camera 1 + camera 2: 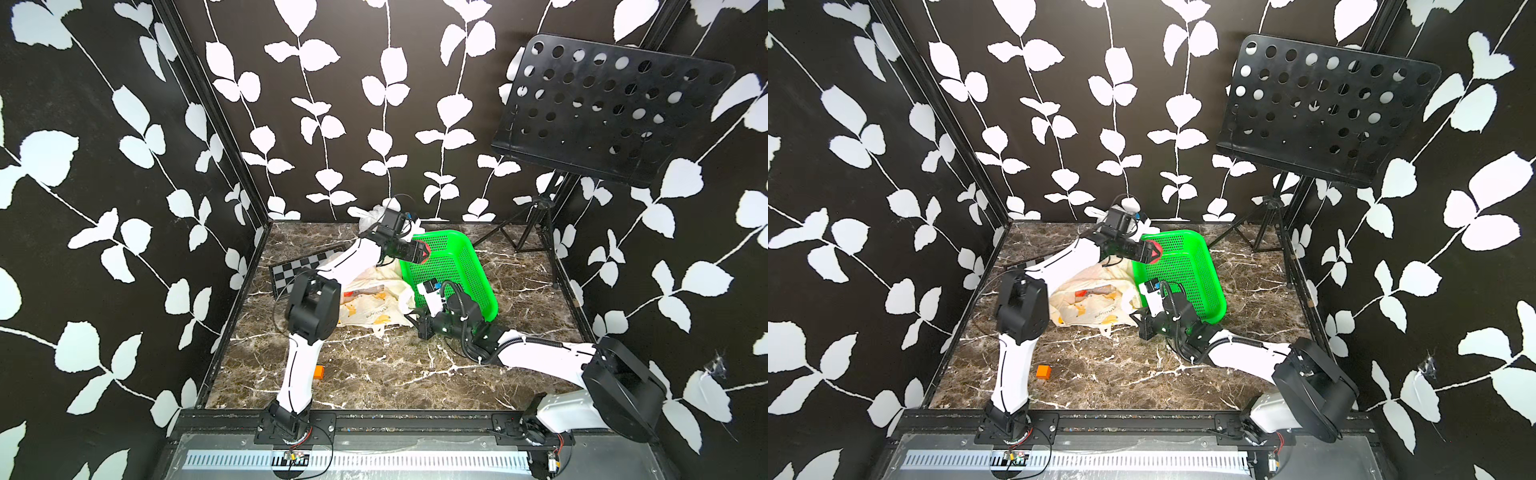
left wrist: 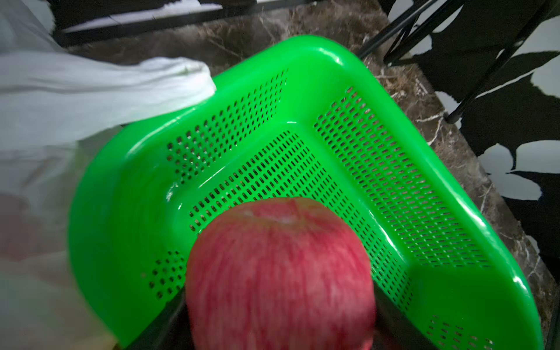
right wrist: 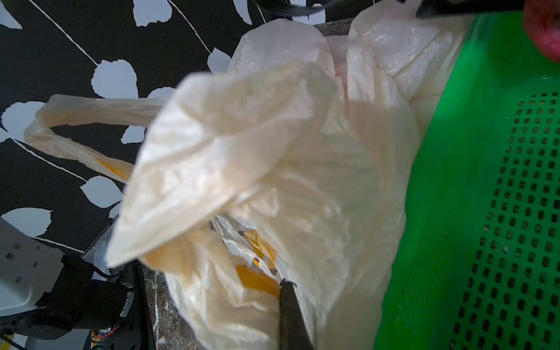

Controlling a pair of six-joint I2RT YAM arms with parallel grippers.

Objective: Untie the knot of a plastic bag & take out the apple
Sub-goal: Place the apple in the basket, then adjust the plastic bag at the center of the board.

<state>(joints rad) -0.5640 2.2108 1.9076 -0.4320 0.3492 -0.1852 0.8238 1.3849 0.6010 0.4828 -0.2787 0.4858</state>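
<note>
Bag (image 1: 361, 319): a short grey word (image 1: 1105, 315) is showing on its near side in both top views. It is lying upside down to the camera and coming out too small to be read.
Beside the word: yellow-orange printed patches are showing, forming no letters that can be made out.
Right wrist view: the print (image 3: 257, 248) is showing only as yellow and grey scraps between folds, with nothing reading as a letter.
Elsewhere: no legible text, number or brand is showing.
</note>
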